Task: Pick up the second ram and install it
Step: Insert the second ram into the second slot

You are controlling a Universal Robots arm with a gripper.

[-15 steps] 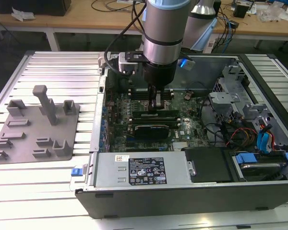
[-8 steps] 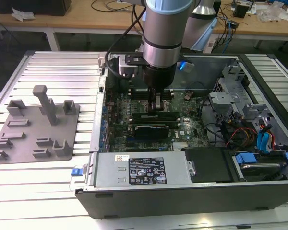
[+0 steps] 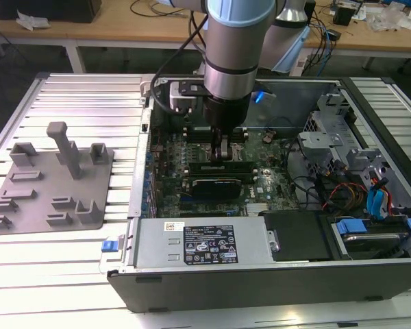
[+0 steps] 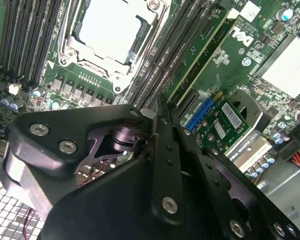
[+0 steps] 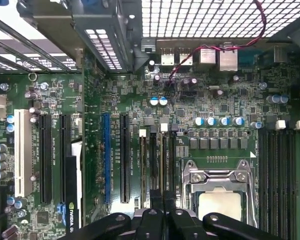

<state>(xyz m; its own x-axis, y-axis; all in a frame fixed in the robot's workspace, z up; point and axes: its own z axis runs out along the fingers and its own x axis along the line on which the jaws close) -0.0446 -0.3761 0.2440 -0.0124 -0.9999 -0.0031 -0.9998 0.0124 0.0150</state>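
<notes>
The second ram [image 4: 202, 52] is a thin green stick standing on edge in a memory slot beside the processor socket [image 4: 115, 30]. In the first wrist view the second ram [image 5: 165, 160] runs edge-on from a white latch toward the fingers. My gripper [image 3: 223, 152] reaches down into the open computer case and sits on the stick's top edge. The black fingers [image 4: 165, 150] are drawn together with the stick running in between them, so my gripper [image 4: 157, 111] is shut on it. The stretch of stick under my gripper [image 5: 162, 196] is hidden.
A wider black card [image 3: 219, 184] lies just in front of the gripper. The grey fixture plate [image 3: 27, 199] with upright posts sits at the exterior view's left. A power supply [image 3: 198, 243] runs along the near wall, with drive bays and cables [image 3: 370, 199] at the right.
</notes>
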